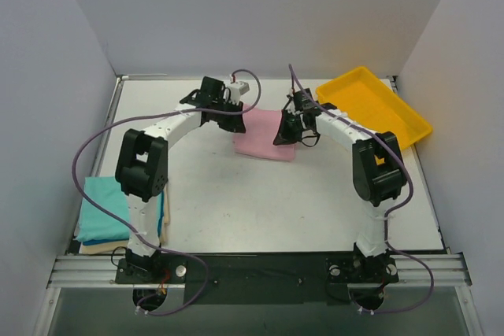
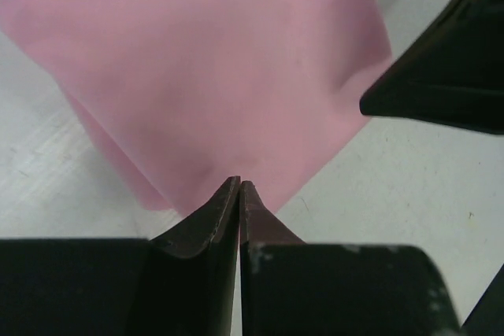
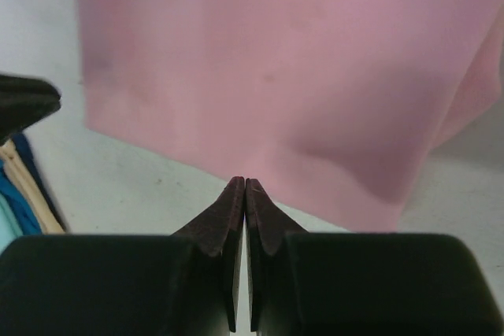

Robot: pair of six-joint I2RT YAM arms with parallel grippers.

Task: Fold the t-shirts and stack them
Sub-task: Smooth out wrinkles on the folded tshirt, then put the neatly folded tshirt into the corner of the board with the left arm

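Note:
The light pink t-shirt lies folded into a rectangle at the back middle of the table. My left gripper is at its left edge. In the left wrist view the fingers are closed, with the pink cloth narrowing to their tips. My right gripper is at the shirt's right edge. Its fingers are closed and empty above the pink cloth. The teal t-shirt lies folded on the cream one at the near left.
The yellow plastic tray stands tilted at the back right corner. White walls close in the table at the back and both sides. A metal rail with the arm bases runs along the near edge.

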